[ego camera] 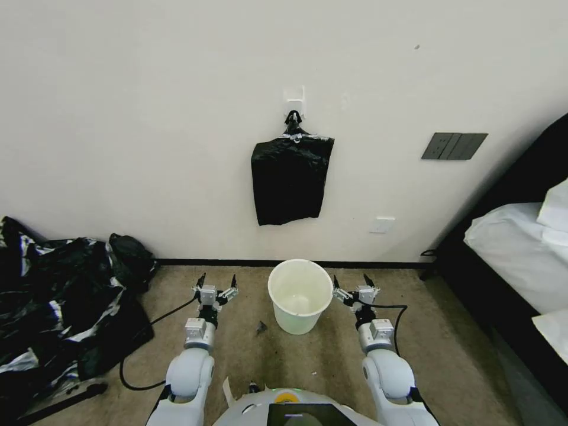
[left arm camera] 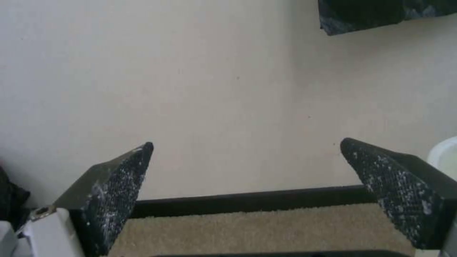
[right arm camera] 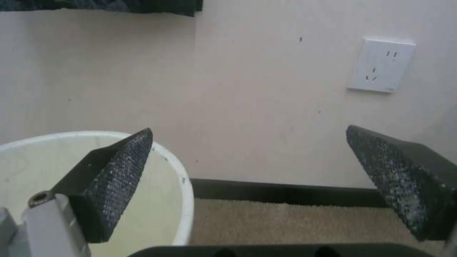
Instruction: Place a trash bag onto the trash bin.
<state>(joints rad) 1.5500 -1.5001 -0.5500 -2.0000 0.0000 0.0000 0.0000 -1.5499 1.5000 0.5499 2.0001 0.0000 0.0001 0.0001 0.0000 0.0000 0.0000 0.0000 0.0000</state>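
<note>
The trash bin (ego camera: 299, 322), a cream-white round bucket, stands on the carpet near the wall, midway between my two arms. My left gripper (ego camera: 217, 281) is open just left of it, held low over the floor and pointing at the wall. My right gripper (ego camera: 353, 281) is open just right of it. In the right wrist view the bin's rim (right arm camera: 188, 200) lies beside one finger (right arm camera: 119, 178). In the left wrist view the left gripper (left arm camera: 246, 142) holds nothing. The trash bag is in view. A flat knot-topped bundle of black bags (ego camera: 290, 177) hangs from a wall hook above the bin.
A large black-and-silvery mass of plastic (ego camera: 59, 302) covers the floor at the left. A bed (ego camera: 520, 248) stands at the right. The wall carries a socket (ego camera: 382, 225) and a dark switch panel (ego camera: 454, 145).
</note>
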